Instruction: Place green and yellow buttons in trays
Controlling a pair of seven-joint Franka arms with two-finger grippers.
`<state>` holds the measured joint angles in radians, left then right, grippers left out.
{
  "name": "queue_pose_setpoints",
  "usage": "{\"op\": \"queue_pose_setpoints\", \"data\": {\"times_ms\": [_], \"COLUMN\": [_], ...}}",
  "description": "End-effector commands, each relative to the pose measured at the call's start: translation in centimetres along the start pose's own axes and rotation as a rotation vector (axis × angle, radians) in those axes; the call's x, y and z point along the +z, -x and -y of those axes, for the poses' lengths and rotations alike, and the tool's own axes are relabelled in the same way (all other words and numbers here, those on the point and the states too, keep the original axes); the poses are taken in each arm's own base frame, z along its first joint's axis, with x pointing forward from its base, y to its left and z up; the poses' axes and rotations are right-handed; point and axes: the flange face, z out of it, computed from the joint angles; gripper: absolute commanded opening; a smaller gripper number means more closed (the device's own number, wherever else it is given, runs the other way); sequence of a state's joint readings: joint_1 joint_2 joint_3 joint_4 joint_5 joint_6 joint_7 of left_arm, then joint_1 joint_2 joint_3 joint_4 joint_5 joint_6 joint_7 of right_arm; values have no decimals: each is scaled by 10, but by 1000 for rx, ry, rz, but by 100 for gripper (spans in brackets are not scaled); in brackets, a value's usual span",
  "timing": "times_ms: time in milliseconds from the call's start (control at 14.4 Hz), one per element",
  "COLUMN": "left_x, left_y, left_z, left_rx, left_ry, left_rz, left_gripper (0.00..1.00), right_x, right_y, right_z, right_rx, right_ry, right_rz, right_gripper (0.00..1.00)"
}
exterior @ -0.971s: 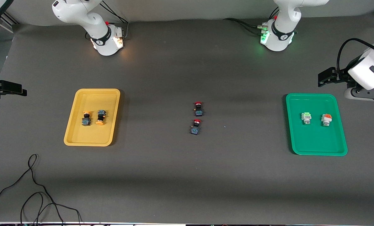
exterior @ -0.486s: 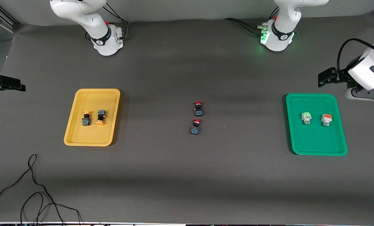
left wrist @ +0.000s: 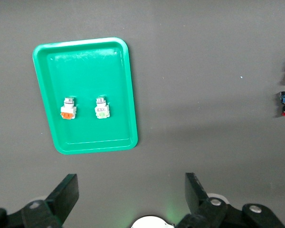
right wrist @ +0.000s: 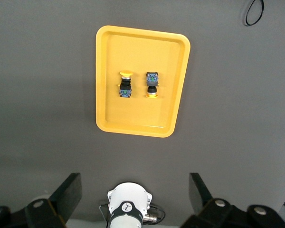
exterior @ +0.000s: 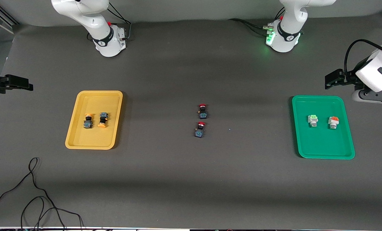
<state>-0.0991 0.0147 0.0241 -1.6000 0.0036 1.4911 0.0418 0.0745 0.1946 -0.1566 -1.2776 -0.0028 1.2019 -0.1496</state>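
Note:
The yellow tray lies toward the right arm's end and holds two yellow-capped buttons, side by side. It also shows in the right wrist view. The green tray lies toward the left arm's end and holds a pale green-capped button and an orange-red-capped one. It also shows in the left wrist view. My left gripper is open and empty, high above the table beside the green tray. My right gripper is open and empty, high above the table beside the yellow tray.
Two red-capped black-blue switches lie on the mat at the table's middle, one nearer the front camera than the other. A loose black cable lies at the front corner toward the right arm's end.
The right arm's hand at the edge of the front view has shifted a little. The left arm and everything on the table have stayed put.

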Motion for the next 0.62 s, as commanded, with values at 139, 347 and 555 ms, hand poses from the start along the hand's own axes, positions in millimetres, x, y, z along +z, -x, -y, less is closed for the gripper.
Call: {"op": "queue_pose_setpoints", "data": {"times_ms": [139, 347, 555], "left_x": [-4, -4, -4], "left_y": [-1, -1, -1], "left_z": [0, -2, -2], "left_rx": [-1, -11, -13], "left_ry": [9, 12, 14], "left_rz": [-12, -14, -14], "left_gripper": [100, 100, 100], "right_x": [5, 5, 8], "right_y": [15, 19, 33], "right_z": [5, -4, -17], "right_rx": [16, 30, 52], "right_ry": [17, 10, -7], "right_rz": [-17, -18, -40], "right_gripper": [100, 100, 100]}}
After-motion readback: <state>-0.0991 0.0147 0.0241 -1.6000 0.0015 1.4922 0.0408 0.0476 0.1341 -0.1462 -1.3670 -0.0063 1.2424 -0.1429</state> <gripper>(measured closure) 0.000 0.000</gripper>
